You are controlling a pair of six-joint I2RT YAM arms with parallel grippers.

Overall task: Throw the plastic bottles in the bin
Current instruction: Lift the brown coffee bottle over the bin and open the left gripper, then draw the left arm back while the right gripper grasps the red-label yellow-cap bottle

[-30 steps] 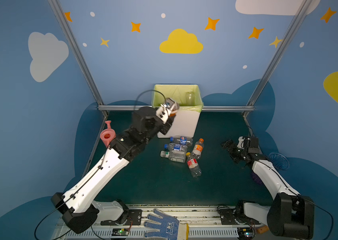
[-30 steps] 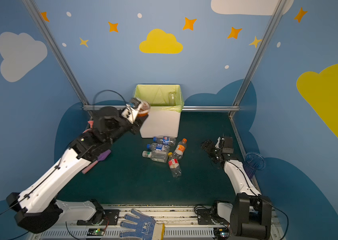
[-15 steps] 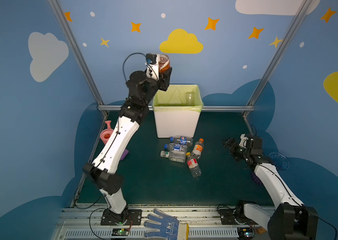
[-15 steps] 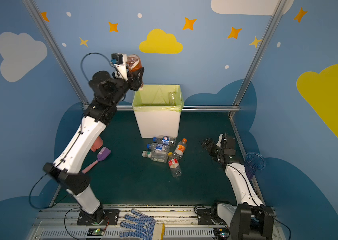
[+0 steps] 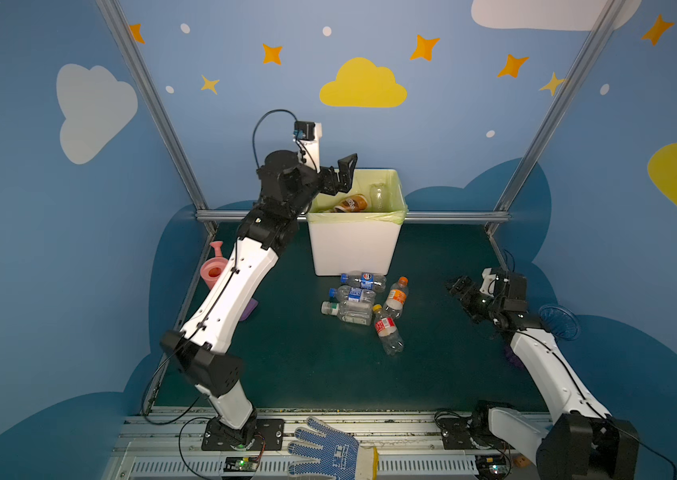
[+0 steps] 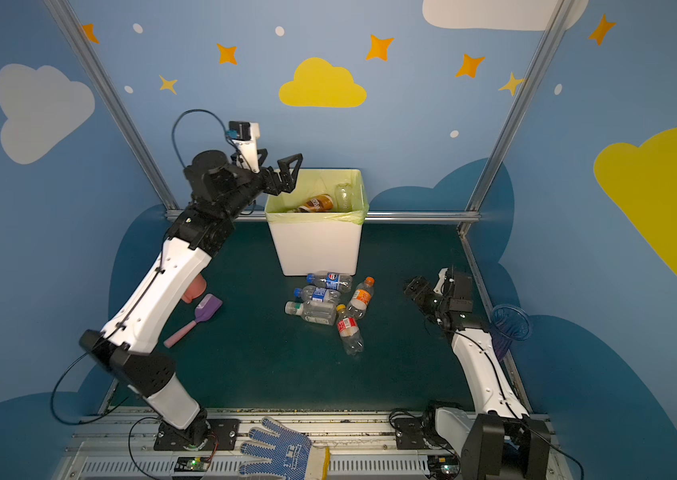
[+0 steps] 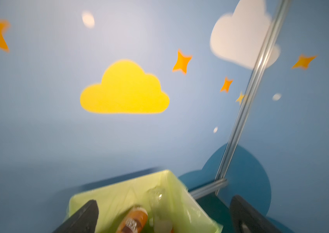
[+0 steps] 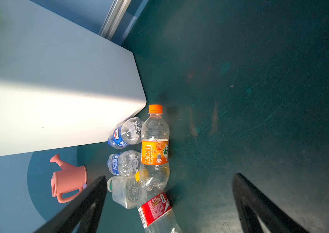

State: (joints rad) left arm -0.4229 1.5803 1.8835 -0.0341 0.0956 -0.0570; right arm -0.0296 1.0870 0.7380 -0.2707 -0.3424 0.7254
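Observation:
The white bin (image 5: 353, 249) (image 6: 316, 249) with its yellow-green liner stands at the back of the green floor. Inside it lie a brown bottle with an orange label (image 5: 351, 203) (image 7: 133, 220) and a clear bottle (image 5: 377, 196) (image 7: 155, 196). My left gripper (image 5: 334, 174) (image 7: 163, 199) hangs open and empty over the bin's left rim. Several plastic bottles lie in a cluster in front of the bin, among them an orange-capped one (image 5: 397, 296) (image 8: 154, 149) and a red-labelled one (image 5: 386, 330) (image 8: 155, 209). My right gripper (image 5: 459, 289) (image 8: 169, 177) is open, low, right of the cluster.
A pink watering can (image 5: 214, 268) (image 8: 68, 179) and a purple scoop (image 6: 203, 313) sit at the left, partly behind my left arm. A blue mesh cup (image 5: 559, 322) is at the right edge. A blue glove (image 5: 328, 451) lies on the front rail.
My left arm swung up from in front of the bin to above its rim. Its jaws opened, and the brown bottle they held now lies in the bin. The right arm barely moved.

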